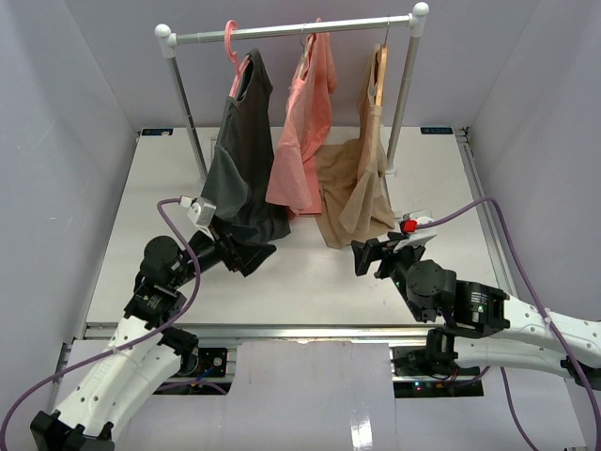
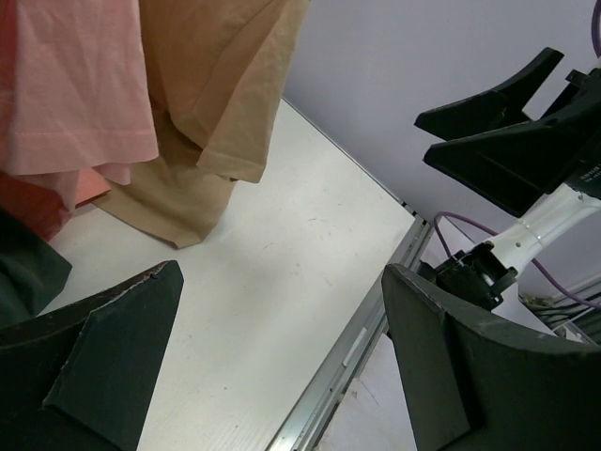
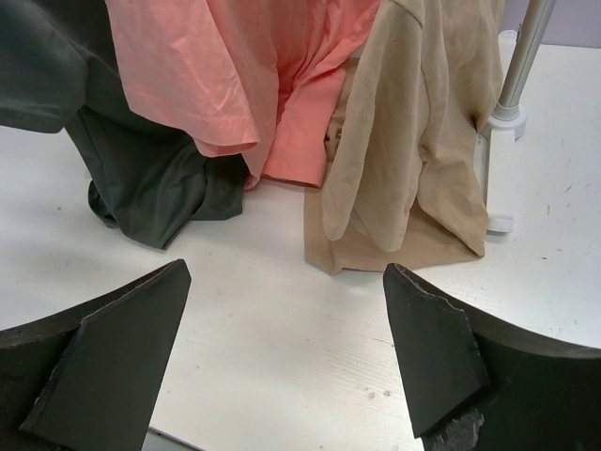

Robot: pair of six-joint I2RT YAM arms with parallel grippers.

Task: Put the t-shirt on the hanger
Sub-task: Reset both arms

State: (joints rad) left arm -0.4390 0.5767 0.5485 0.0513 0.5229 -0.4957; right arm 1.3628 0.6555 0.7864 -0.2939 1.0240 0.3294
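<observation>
The dark charcoal t-shirt (image 1: 246, 160) hangs on the pink hanger (image 1: 232, 45), whose hook is over the rail. Its lower hem bunches on the table (image 3: 141, 188), and a corner of it shows at the left edge of the left wrist view (image 2: 23, 272). My left gripper (image 1: 263, 259) is well above the table in front of the t-shirt, open and empty (image 2: 282, 272), and is not touching the cloth. My right gripper (image 1: 358, 257) is open and empty too (image 3: 286, 268), high over the table in front of the tan garment. It also shows in the left wrist view (image 2: 423, 138).
A salmon-pink garment (image 1: 305, 132) and a tan garment (image 1: 352, 188) on a wooden hanger (image 1: 379, 66) hang further right on the rail (image 1: 291, 30). The rail's right post stands on a white foot (image 3: 498, 178). The table's metal front edge (image 2: 366, 329) is lower than the left gripper.
</observation>
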